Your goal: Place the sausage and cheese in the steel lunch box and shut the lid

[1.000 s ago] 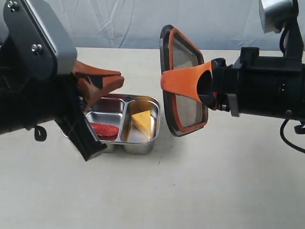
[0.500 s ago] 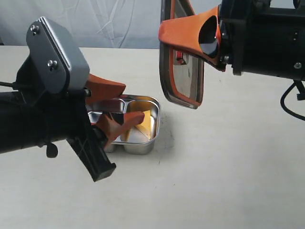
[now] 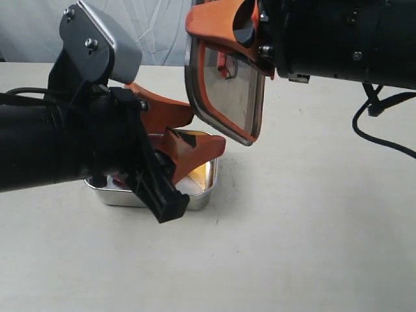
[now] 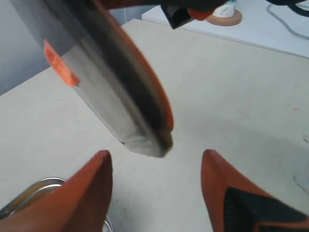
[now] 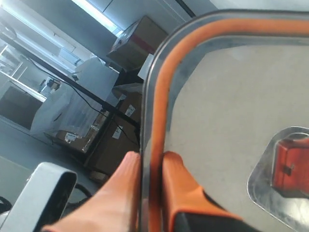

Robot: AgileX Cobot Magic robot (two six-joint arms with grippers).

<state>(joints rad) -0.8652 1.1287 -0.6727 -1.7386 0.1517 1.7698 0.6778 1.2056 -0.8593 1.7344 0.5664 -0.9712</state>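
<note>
**Step in hand (judged):** bringing the lid over the box for closing.

**Right gripper** (image 5: pixel 150 162): clamped on one edge of the lid (image 3: pixel 227 84), with a finger on each face at the orange rim seal (image 5: pixel 161 96). The lid hangs nearly upright below this grip, its lower edge leaning toward the left arm.

**Left gripper** (image 4: pixel 155 157): jaws about half open and holding nothing. The lid's lower edge hangs just ahead of its fingertips and appears clear of them.

**Steel lunch box** (image 3: pixel 195 198): sits on the table (image 3: pixel 312 227) directly beneath the left gripper. It is below the held lid and offset toward the left arm's side.

**Contents:**
- A yellow patch under the lower left finger is taken to be the cheese (image 3: pixel 197 173), in the compartment nearer the right arm.
- The sausage is hidden behind the left arm and not confirmed.

**Recommendations:**
- Move the left arm off the box before the lid descends. As it stands, its fingers block the opening.
- Turn the lid flat with the seal side down, and square its rounded corners to the box rim before lowering.
- Lower it evenly. A pinch on a single edge lets the far edge sag, so seat that edge first.
- The box looks light and may slide. Press straight down, and let go only once the seal sits all round.
</note>
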